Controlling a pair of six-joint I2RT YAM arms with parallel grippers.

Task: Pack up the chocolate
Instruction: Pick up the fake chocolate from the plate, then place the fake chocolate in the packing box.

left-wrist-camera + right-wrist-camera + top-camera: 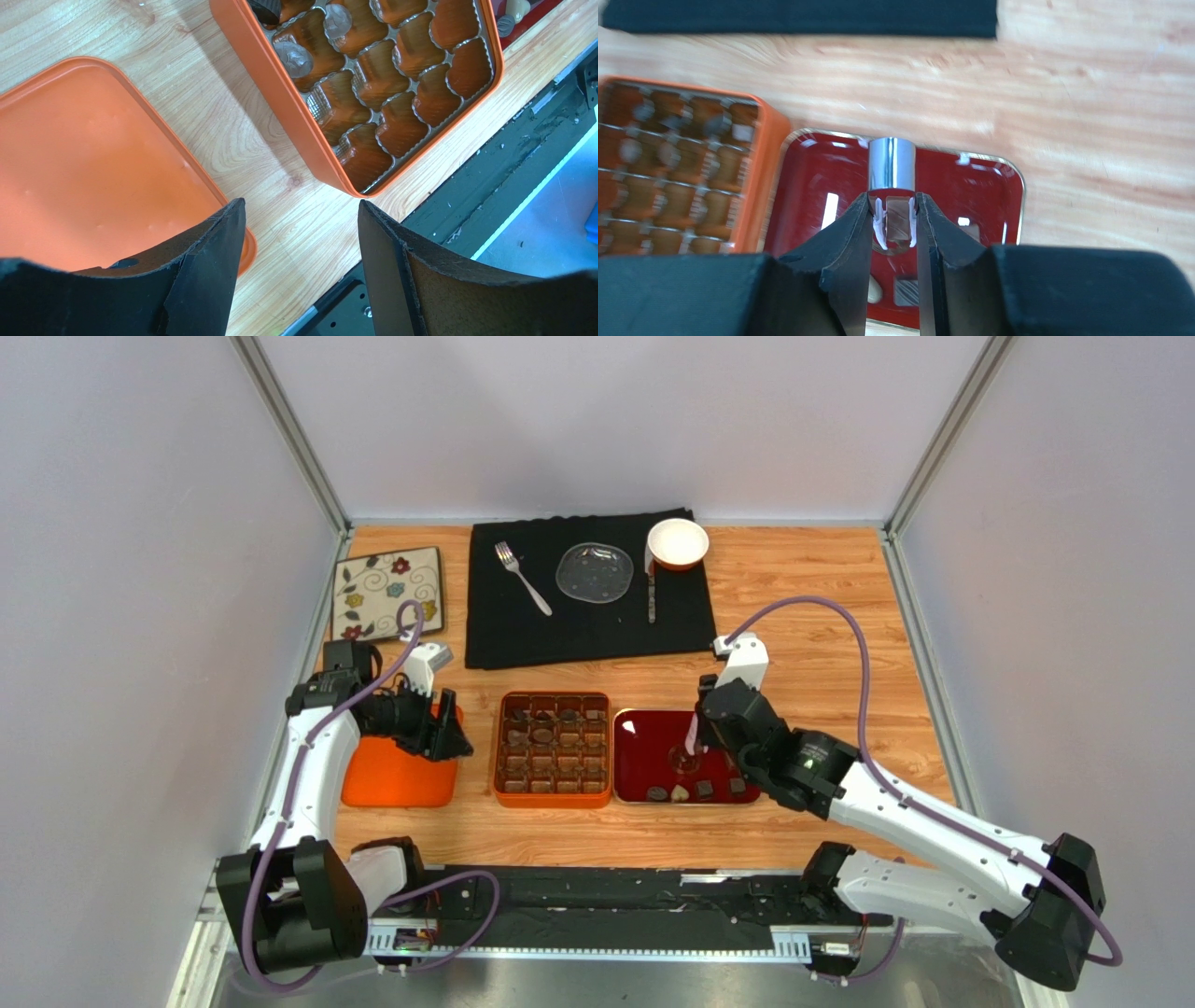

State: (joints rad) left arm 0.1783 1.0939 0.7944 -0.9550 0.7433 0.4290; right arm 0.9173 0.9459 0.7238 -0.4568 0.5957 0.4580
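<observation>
An orange box (498,749) with a grid of compartments sits at the table's middle, with several chocolate pieces (540,717) in its far rows. To its right, a red tray (627,756) holds several loose chocolate pieces (704,788). My right gripper (697,732) hovers over the tray, shut on small tongs (892,164). Their white tips pinch a square brown chocolate (898,225). More pieces (906,290) lie on the tray (990,189) below. My left gripper (302,206) stands open and empty above the bare wood between the orange lid (91,161) and the box (281,91).
The orange lid (397,773) lies left of the box. At the back, a black cloth (589,616) carries a fork (521,576), a clear plate (595,571), a knife (651,595) and a white bowl (678,543). A floral tile (386,592) lies back left. A black rail (631,889) runs along the near edge.
</observation>
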